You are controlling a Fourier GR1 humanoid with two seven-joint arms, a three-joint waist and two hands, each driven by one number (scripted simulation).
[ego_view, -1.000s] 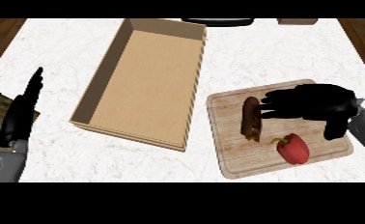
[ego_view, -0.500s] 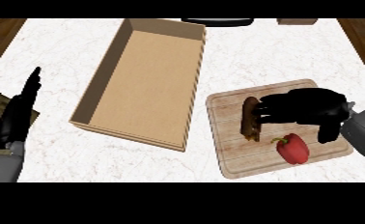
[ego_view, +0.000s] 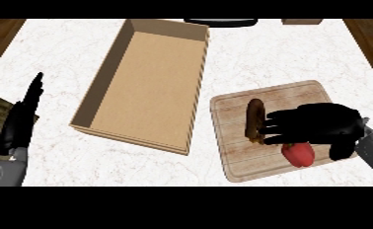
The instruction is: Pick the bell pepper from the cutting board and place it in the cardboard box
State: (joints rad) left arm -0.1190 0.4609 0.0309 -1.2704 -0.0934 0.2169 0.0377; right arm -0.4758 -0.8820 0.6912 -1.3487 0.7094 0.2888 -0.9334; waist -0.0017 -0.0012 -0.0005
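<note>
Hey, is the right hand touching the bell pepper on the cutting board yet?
Cannot tell. In the head view the right hand overlaps the top of the bell pepper, hiding any contact or gap from this steep angle.

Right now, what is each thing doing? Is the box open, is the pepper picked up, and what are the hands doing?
cardboard box: open at the top, nothing inside.
bell pepper: lying on the cutting board, not lifted.
brown vegetable: lying on the board, beside the pepper.
cutting board: flat on the counter.
right hand: over the pepper, fingers stretched out, not clearly holding it.
left hand: open, resting at the left edge.
</note>
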